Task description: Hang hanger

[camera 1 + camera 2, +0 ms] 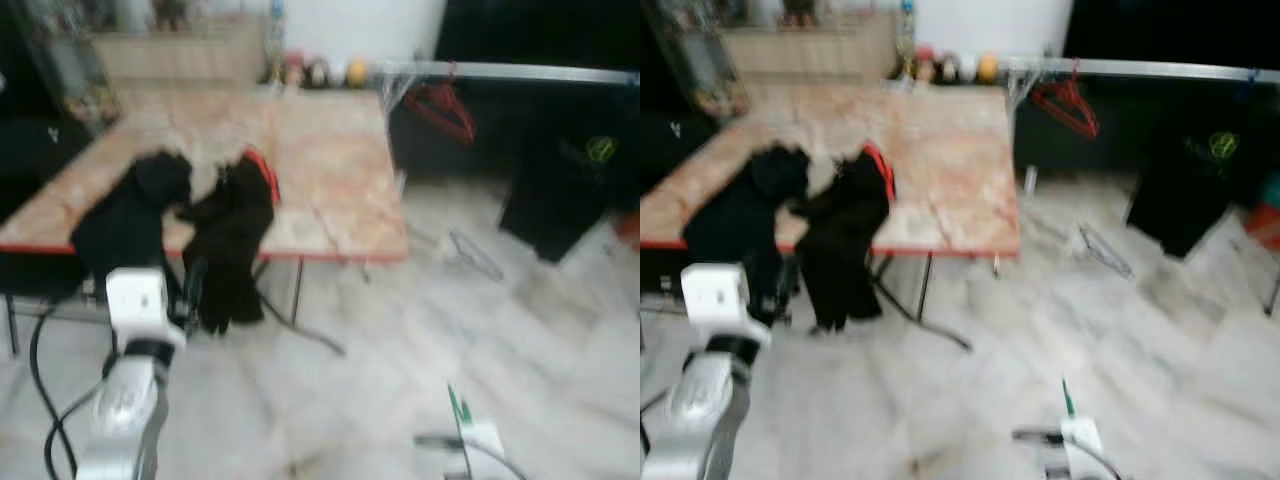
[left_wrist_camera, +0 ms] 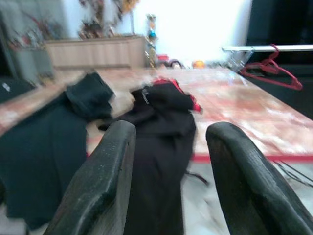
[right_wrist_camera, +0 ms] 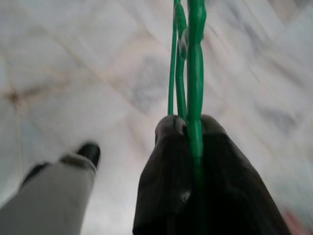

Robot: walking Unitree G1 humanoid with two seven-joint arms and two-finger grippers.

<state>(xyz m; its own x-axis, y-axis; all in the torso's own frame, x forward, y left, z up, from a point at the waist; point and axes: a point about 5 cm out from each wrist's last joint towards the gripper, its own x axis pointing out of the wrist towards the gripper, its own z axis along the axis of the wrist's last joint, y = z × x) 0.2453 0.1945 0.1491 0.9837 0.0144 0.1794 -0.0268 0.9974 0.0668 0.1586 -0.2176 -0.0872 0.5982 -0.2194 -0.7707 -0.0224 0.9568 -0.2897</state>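
My right gripper point(image 3: 188, 128) is shut on a thin green hanger point(image 3: 195, 58), held low over the marble floor; the hanger's green tip point(image 1: 458, 407) pokes up at the bottom right of the left eye view. My left gripper point(image 2: 168, 132) is open and holds nothing, raised in front of the table point(image 1: 340, 190). A metal clothes rail point(image 1: 520, 72) runs along the far right. A red hanger point(image 1: 440, 108) hangs on it. Black garments point(image 1: 225, 235) drape over the table's near edge, one with red trim. The head views are blurred.
A black garment point(image 1: 555, 190) hangs from the rail at the right. A wire hanger point(image 1: 470, 252) lies on the floor beside the table. Small objects point(image 1: 320, 72) line the back wall. A grey leg with a black foot point(image 3: 63, 166) stands on the floor.
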